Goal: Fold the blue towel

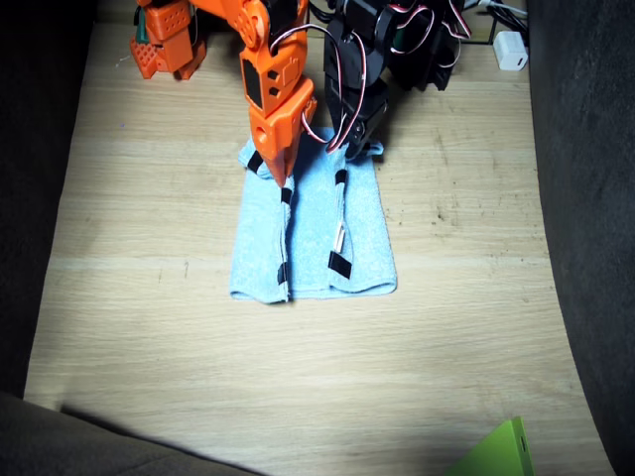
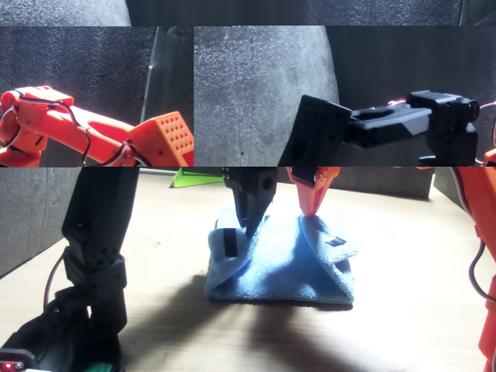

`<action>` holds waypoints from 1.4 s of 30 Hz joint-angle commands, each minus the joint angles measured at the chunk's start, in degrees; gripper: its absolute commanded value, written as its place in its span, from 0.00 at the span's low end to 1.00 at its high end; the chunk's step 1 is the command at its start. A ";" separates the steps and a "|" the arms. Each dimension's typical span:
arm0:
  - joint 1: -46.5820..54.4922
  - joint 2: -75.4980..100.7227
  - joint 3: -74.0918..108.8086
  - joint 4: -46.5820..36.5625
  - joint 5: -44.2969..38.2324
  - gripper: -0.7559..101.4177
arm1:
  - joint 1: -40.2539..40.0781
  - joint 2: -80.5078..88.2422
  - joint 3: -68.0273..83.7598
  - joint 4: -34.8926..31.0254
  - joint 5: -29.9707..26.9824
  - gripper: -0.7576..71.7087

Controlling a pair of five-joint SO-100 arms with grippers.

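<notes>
The wooden table (image 1: 149,327) holds the blue towel (image 1: 362,233) in its middle, with both long sides already folded in. The right gripper (image 1: 281,169) and left gripper (image 1: 357,142) pinch the inner edges of the folded sides, towards the far end (tips closed on cloth). Next, I think, draw those edges together at the middle.

Two arms of blocky plastic: right arm (image 1: 270,84) bright orange with a black inset panel, tapering to a pointed orange tip; left arm (image 1: 372,69) black throughout. Red, white and black cables looped over both.
</notes>
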 commanded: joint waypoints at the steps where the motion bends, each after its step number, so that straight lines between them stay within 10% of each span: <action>1: -1.58 1.32 -0.53 0.18 1.67 0.01 | 0.79 -0.18 -3.60 0.70 -0.35 0.01; 14: -2.37 -1.41 -0.97 -1.58 2.72 0.01 | 1.85 -6.86 -9.58 1.67 -0.97 0.01; 19: -0.88 -2.99 -1.49 -1.76 2.20 0.09 | 1.58 -7.73 -9.67 2.02 -0.88 0.33; 42: 4.39 -2.99 -15.64 7.47 3.34 0.10 | -4.48 3.69 -7.29 2.46 -1.93 0.37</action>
